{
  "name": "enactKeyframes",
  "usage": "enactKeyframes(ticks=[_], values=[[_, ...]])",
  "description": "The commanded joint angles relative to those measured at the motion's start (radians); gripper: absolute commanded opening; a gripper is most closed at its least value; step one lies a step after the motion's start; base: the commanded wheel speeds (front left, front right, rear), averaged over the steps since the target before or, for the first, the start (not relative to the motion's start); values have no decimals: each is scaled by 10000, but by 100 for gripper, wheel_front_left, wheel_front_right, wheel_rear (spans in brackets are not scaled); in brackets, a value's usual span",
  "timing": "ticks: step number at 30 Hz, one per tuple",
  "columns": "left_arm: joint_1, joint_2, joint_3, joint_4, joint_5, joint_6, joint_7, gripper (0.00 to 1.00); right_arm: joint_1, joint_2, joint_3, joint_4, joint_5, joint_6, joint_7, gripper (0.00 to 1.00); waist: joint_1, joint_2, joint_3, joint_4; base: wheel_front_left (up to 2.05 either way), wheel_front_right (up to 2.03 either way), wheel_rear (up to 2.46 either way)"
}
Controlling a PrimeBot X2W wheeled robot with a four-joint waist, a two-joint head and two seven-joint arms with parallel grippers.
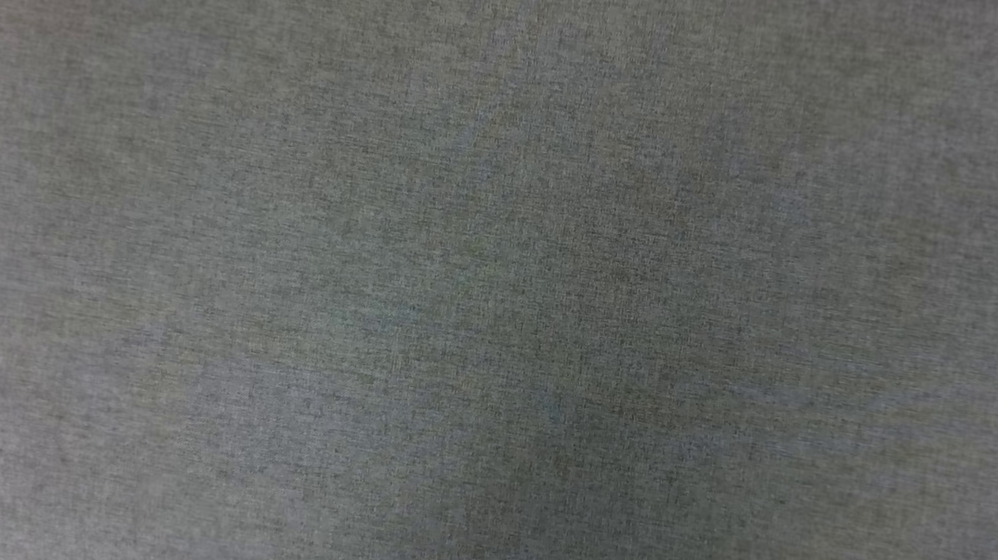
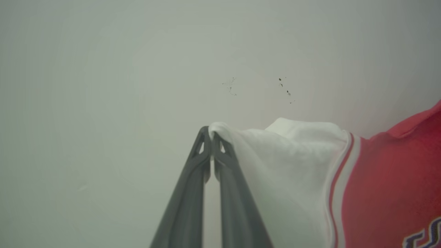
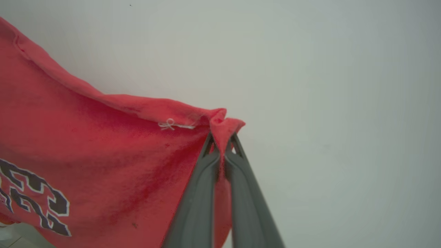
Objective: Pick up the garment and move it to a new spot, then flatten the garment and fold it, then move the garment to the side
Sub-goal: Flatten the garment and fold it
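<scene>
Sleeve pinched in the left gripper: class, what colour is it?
The sleeve is white, with thin red-and-white stripes at its seam; the left wrist view shows it best.

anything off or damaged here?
Loose white thread knotted on the red hem of the shirt in the right wrist view: looks like frayed stitching. Dark specks dot the pale surface in the left wrist view.

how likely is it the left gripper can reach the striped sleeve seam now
Probably not yet: the left gripper is shut on the white sleeve of the garment, so it must let go first. The striped seam lies well to the right of its fingers, white cloth between.
</scene>
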Motion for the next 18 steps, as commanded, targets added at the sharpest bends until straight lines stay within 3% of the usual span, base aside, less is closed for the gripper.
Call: enactKeyframes(ticks=[1, 10, 18], values=[[-38, -51, -9, 294, -100, -161, -100, 0, -121, 130, 180, 332, 12, -8, -181, 0, -2, -1, 109, 9, 0, 0, 0], [972, -219, -176, 1359, -450, -544, -652, 0, 524, 379, 1030, 1510, 442, -8, -1016, 0, -2, -1, 330, 83, 0, 0, 0], [3321, -215, -229, 1525, -859, -653, -1116, 0, 2583, 698, 1876, 2215, 1224, -10, -2105, 0, -2, -1, 6, 112, 0, 0, 0]])
